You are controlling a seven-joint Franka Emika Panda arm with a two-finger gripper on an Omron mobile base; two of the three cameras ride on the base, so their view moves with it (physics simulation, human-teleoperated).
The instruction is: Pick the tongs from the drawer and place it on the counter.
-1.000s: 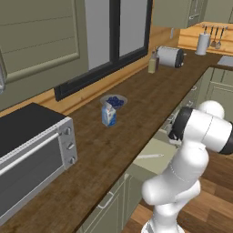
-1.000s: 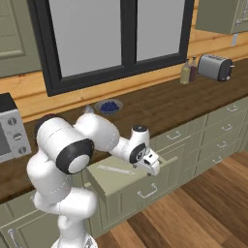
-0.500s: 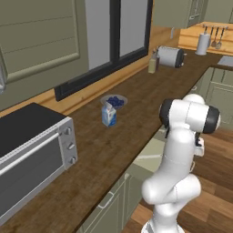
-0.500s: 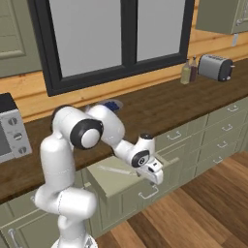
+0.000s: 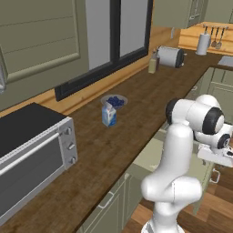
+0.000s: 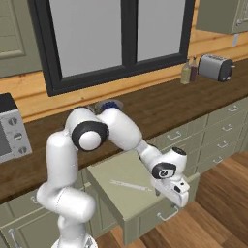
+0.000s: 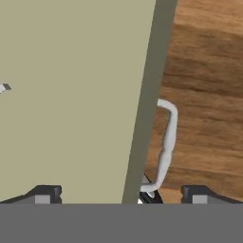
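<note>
The tongs (image 6: pixel 131 185), a thin, stick-like sliver of silvery metal, lie flat on the smooth pale-green floor of the open drawer (image 6: pixel 111 177), toward its middle; in the hand view only their tip (image 7: pixel 4 88) shows, at 9 o'clock. The drawer is wide and shallow, with a flat sage front and a curved silver bar handle (image 7: pixel 163 144). The claw (image 6: pixel 178 193) hangs at the drawer's front rim, at about 3 o'clock from the tongs and apart from them; its dark fingertips (image 7: pixel 45 193) stand spread, one over the drawer floor, one past the front panel, with nothing between them. Compared with half a second ago, the hand sits slightly farther out over the front edge and the elbow has swung up. Behind runs the dark wood-grain bench (image 6: pixel 160 104), bearing a small milk carton (image 5: pixel 108 113), a boxy grey microwave (image 5: pixel 32 157) and a steel toaster (image 6: pixel 216 67).
</note>
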